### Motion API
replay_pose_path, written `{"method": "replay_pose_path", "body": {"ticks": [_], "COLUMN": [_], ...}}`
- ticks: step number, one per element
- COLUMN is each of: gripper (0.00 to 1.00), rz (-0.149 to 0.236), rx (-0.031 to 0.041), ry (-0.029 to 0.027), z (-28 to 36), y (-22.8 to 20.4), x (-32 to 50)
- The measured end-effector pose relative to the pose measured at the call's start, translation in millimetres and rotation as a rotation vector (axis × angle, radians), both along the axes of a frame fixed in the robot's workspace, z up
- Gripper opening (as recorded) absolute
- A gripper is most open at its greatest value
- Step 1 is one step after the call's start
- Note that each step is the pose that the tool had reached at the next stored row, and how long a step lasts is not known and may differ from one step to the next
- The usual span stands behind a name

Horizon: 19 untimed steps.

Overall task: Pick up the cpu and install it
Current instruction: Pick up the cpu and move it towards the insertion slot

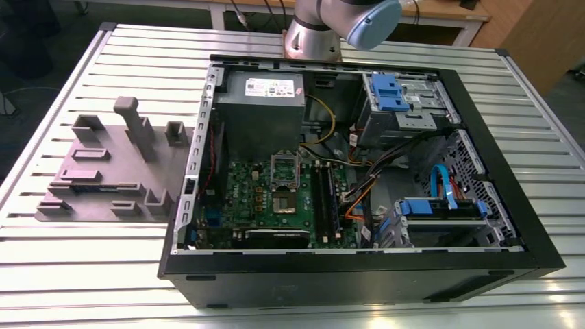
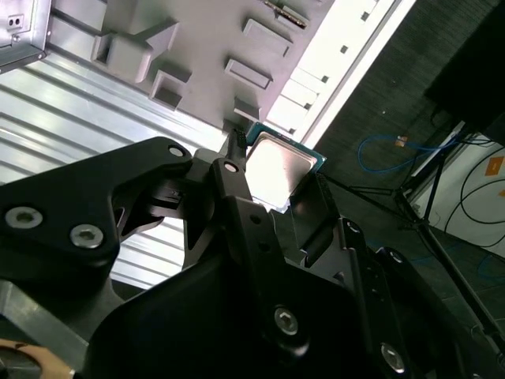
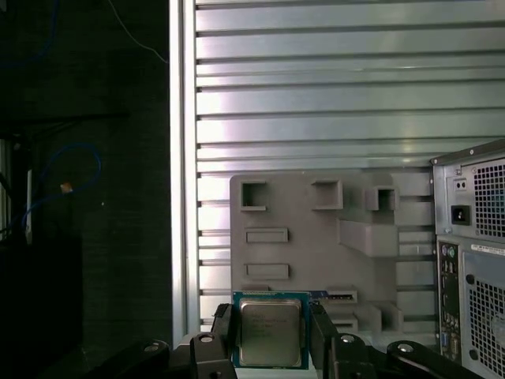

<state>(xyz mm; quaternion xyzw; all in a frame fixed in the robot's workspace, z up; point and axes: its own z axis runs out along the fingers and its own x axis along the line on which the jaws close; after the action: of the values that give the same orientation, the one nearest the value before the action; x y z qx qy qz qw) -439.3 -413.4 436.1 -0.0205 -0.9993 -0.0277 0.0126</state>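
gripper (image 3: 272,339): jaws closed part-way onto the cpu, gripping it by two opposite edges; one black finger (image 3: 223,328) sits on each side of it in both wrist views.
cpu (image 3: 271,332): held between the fingers with its shiny metal top facing the cameras; it hangs over one edge of the holder and looks lifted clear of it.
cpu, second wrist view (image 2: 278,170): bright glare on the top, green rim visible, at the holder's corner by the table edge.
holder (image 1: 101,171): grey moulded block with slots and posts, lying flat.
table (image 1: 92,274): ribbed metal, under the holder.
case (image 1: 366,274): open black pc case just beside the holder, on the exterior view's right of it.
motherboard (image 1: 274,199): green, inside the case on the side towards the holder.
socket (image 1: 284,203): on the motherboard, its frame lifted.
arm (image 1: 338,24): beyond the case, well apart from the holder.
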Motion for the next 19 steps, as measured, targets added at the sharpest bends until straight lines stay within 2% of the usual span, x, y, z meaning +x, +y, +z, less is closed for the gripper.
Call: {"method": "replay_pose_path", "body": {"ticks": [19], "gripper": [0.47], "rz": [0.000], "rx": [0.0000], "ry": [0.0000], "z": [13.0], "y": [0.0], "x": [0.0]}}
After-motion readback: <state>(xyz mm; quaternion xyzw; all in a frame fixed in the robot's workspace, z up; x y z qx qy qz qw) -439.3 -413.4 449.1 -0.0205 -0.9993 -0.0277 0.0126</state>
